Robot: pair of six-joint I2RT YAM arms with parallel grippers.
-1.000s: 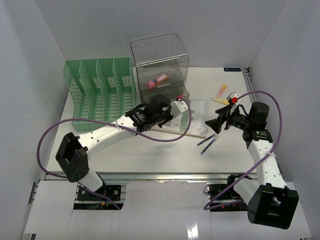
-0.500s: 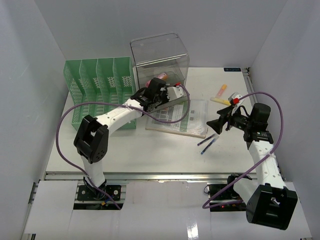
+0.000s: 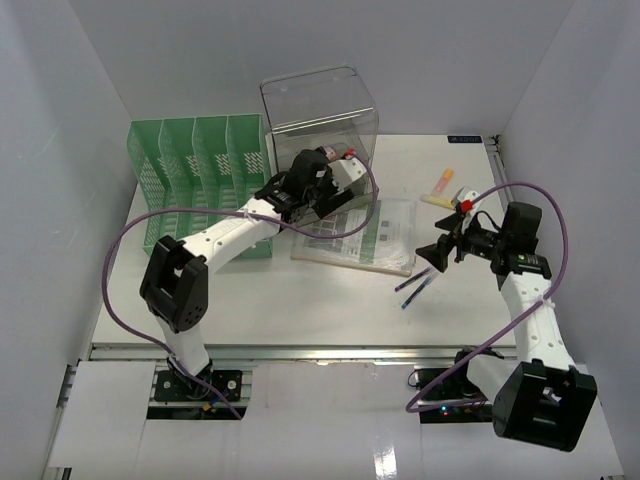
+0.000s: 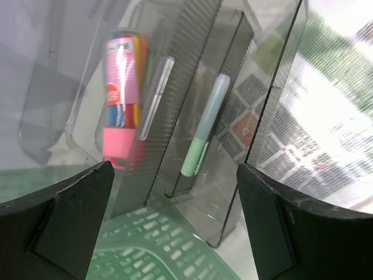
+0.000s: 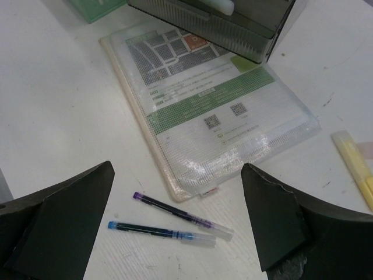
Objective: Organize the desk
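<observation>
A: Left tool (image 4: 175,175) is wide and empty at the clear drawer box (image 3: 320,110). A green-capped pen (image 4: 204,128) lies inside. Right tool (image 3: 431,252) is wide too, hovering over the purple pen (image 5: 180,211) and blue pen (image 5: 160,229) on the surface (image 3: 300,300), which spans the cell.

B: I'd take purple first. Come straight down and close across the barrel mid-length, clear of the blue pen just beside it and the mesh pouch (image 5: 204,116).

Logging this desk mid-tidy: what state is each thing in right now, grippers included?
Clear grey plastic drawer box: upright, holds pink marker and pale green highlighter.
Left gripper: open, empty, facing that box.
Purple-capped pen, blue-capped pen: capped, lying side by side.
Right gripper: open, empty, above the pens.
Clear mesh document pouch: flat on the white desk.
Yellow highlighter: lying flat.
Green mesh file rack: upright.
</observation>
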